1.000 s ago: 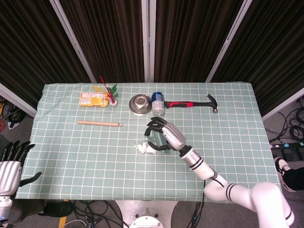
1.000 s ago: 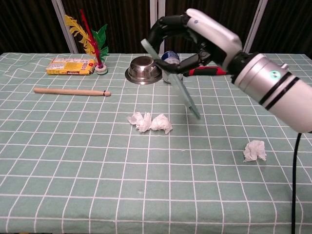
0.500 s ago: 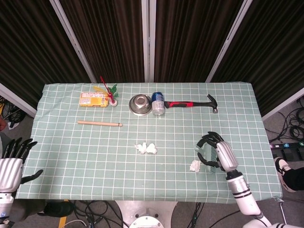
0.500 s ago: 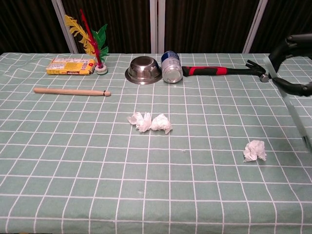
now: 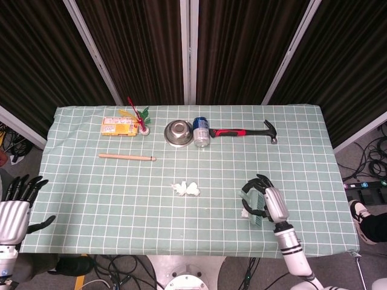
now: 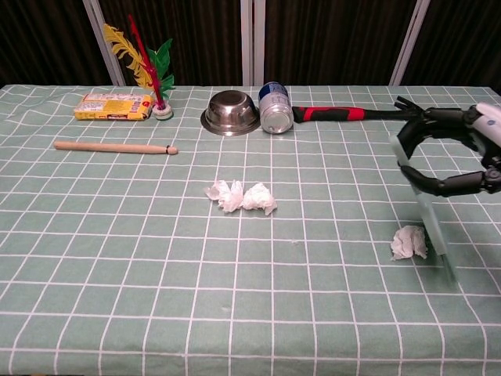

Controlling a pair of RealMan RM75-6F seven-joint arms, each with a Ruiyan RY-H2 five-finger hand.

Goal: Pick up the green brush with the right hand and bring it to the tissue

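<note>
Dark curtains and pale uprights stand behind the table (image 5: pixel 91 199), which wears a green checked cloth. Low at its right side the right hand (image 6: pixel 458 153) has its dark fingers curled around the green brush (image 6: pixel 427 211), gripping it near the upper end so that the long body hangs down and forward, tilted. Its lower end hovers just beside the tissue (image 6: pixel 409 242), a small white crumpled wad on the cloth; whether they touch I cannot tell. The brush looks pale, translucent green, broad and flat, and seems light and stiff, with smooth plastic that could slip, so a hold well up the handle suits it best. Another crumpled white pair, the middle tissues (image 6: pixel 240 196), lies well apart. The left hand (image 5: pixel 15 211) hangs off the table's left edge, empty with fingers spread.
</note>
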